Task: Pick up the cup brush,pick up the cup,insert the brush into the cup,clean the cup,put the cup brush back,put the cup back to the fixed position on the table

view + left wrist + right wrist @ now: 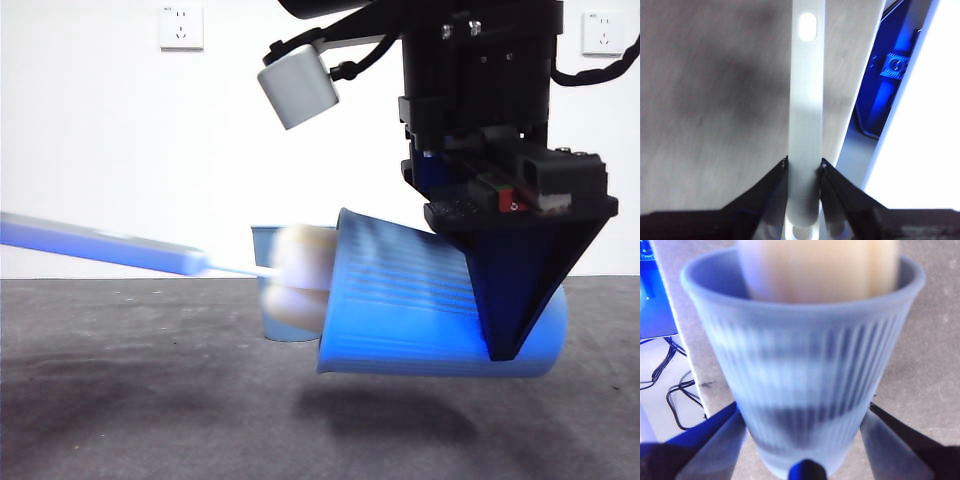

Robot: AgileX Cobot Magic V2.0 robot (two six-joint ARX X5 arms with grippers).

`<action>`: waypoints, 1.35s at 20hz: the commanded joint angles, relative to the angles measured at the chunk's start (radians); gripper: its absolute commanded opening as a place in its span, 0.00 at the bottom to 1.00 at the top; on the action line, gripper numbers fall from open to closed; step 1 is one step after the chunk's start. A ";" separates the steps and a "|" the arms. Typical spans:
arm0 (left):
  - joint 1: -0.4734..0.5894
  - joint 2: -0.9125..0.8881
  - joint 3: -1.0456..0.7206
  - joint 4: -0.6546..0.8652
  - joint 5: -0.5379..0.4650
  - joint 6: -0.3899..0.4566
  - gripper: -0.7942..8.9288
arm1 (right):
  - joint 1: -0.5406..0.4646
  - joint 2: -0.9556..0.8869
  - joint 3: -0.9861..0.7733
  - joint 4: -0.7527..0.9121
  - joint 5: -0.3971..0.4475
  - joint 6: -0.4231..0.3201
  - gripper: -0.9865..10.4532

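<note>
My right gripper (510, 300) is shut on the blue ribbed cup (430, 305) and holds it on its side above the table (150, 400), mouth facing left. In the right wrist view the cup (805, 370) sits between the jaws. The cup brush's cream sponge head (298, 275) is at the cup's mouth and shows at the rim in the right wrist view (820, 267). Its grey handle (100, 245) runs off to the left. My left gripper (804, 167) is shut on that handle (806, 100); it is out of the front view.
A second blue cup (272, 290) stands upright on the table behind the sponge head, mostly hidden. A white wall with two sockets (181, 27) is behind. Black cables (670, 385) lie beyond the table edge in the right wrist view.
</note>
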 commanded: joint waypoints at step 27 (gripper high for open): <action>-0.038 0.151 0.002 0.231 0.079 0.008 0.07 | 0.031 0.006 0.002 0.108 -0.026 -0.005 0.07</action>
